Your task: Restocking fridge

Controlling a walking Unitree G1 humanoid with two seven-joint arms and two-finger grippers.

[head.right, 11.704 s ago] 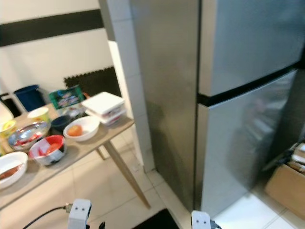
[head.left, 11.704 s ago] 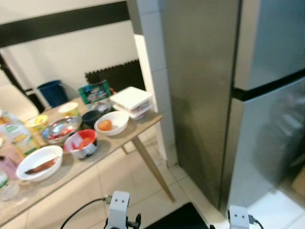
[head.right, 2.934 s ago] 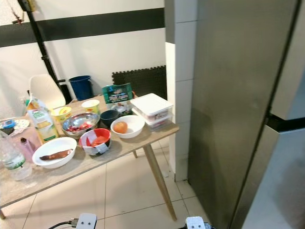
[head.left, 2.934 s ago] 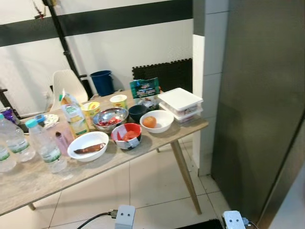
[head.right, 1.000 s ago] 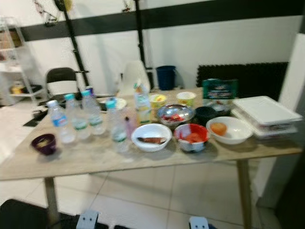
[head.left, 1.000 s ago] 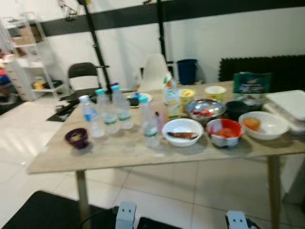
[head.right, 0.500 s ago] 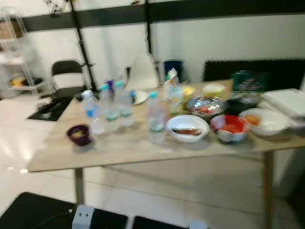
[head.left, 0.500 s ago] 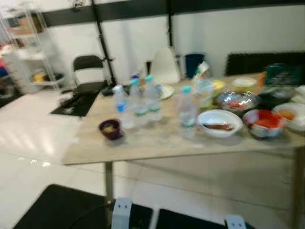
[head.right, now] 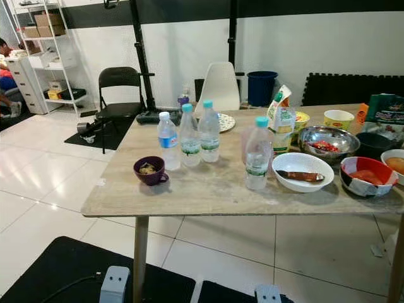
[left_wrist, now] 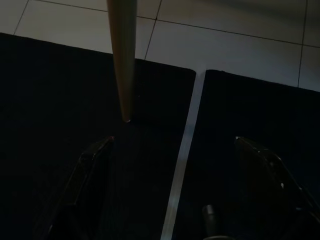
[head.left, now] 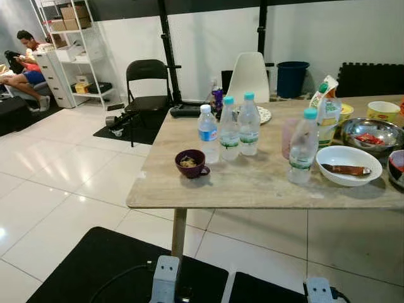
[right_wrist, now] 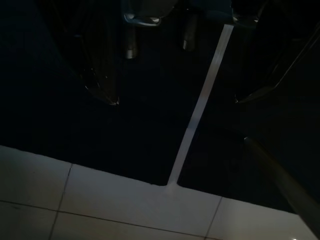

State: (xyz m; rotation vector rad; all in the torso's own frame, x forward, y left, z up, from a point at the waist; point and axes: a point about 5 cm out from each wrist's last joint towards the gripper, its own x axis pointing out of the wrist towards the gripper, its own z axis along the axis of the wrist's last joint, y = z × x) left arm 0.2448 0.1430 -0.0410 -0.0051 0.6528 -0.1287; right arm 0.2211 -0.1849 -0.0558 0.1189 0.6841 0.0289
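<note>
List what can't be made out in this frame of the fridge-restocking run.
- Purple mug: contents too small to identify, right eye view.
- Red bowl: cut by the frame edge, left eye view.
- Bottle behind the three water bottles: mostly hidden by them.
- Green packet: print too small to read.
- Left gripper, right gripper: very dark wrist views, fingers just outlines.

water bottles (head.left: 228, 128), purple cup (head.left: 190, 163), table (head.left: 252, 186)
</note>
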